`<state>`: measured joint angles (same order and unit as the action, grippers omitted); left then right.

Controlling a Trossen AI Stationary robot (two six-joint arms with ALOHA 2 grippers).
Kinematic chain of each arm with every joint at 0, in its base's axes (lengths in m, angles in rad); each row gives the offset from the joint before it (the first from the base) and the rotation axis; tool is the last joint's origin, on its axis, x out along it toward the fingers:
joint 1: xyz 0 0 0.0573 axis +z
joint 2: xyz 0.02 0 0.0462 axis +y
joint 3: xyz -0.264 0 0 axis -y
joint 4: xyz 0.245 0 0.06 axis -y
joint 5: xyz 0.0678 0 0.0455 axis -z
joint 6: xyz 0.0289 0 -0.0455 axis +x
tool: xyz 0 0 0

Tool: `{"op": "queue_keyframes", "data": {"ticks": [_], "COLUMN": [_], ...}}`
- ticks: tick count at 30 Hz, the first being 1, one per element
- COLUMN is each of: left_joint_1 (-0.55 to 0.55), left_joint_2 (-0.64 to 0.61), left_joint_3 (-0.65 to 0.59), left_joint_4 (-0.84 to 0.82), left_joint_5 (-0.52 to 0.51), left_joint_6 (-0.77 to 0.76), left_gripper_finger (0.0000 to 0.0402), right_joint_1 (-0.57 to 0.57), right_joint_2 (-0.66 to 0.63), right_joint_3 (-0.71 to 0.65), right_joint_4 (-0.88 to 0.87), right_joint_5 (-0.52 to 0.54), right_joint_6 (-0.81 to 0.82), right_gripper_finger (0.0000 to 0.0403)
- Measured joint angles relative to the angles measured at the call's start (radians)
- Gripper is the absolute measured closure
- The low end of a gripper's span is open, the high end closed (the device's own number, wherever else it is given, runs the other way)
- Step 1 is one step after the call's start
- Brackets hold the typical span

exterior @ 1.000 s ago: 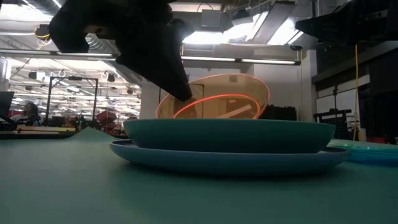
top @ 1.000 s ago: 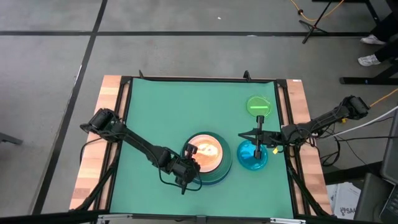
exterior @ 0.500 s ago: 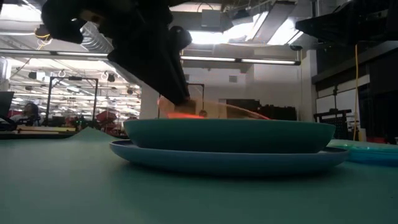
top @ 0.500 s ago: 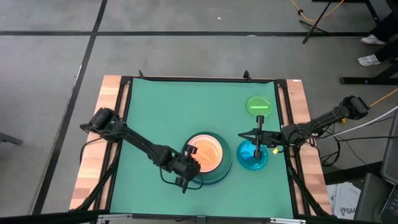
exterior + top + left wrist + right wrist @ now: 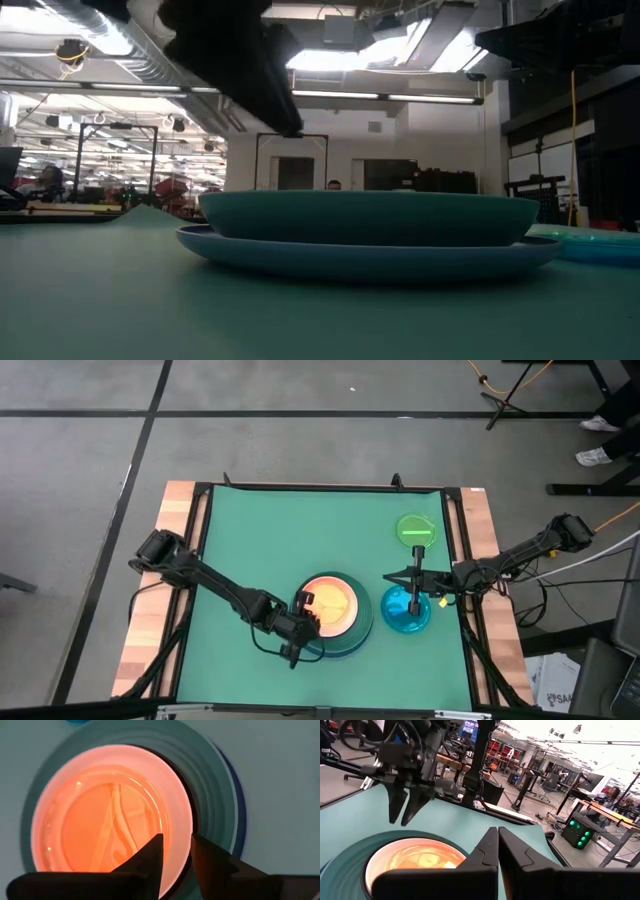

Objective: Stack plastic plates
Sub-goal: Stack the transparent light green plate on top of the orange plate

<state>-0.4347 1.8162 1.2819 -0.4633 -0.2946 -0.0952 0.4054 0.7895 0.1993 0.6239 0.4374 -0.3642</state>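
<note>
A translucent orange plate lies flat inside a dark teal plate, which sits on a large light blue plate. My left gripper is open just above the orange plate's near-left rim, clear of it in the low view. My right gripper is shut and hovers right of the stack, beside the cyan plate. A green plate lies flat farther back on the right. No white or black plate is in view.
The green mat is bare across its left and far parts. The cyan plate sits close against the stack's right side. Wooden strips and black rails border the mat on both sides.
The orange plate stood tilted on the teal plate with my left gripper at its raised rim. It has come down flat into the teal plate, below that plate's rim in the low view. My left gripper has let go and risen, drawing slightly toward the table's left.
</note>
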Motion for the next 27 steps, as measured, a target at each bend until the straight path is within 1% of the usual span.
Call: {"op": "queue_keyframes", "data": {"ticks": [6,14,21,27], "left_joint_1": [-0.02,-0.032,-0.031,-0.024], "left_joint_2": [-0.012,-0.024,-0.122,-0.242], "left_joint_3": [-0.009,-0.109,-0.265,-0.444], "left_joint_4": [0.027,0.178,0.367,0.599], "left_joint_5": [-0.026,-0.033,-0.061,-0.094], "left_joint_6": [-0.016,-0.024,-0.026,-0.01], "left_gripper_finger": [0.031,0.031,0.031,0.031], "right_joint_1": [0.0,0.0,0.0,0.0], "right_joint_2": [0.0,0.0,0.0,0.0], "right_joint_3": [0.0,0.0,0.0,0.0], "right_joint_4": [-0.005,-0.006,-0.009,-0.021], "right_joint_5": [0.0,0.0,0.008,0.045], "right_joint_6": [0.001,0.031,0.029,0.027], "right_gripper_finger": [0.0402,0.0402,0.0402,0.0402]}}
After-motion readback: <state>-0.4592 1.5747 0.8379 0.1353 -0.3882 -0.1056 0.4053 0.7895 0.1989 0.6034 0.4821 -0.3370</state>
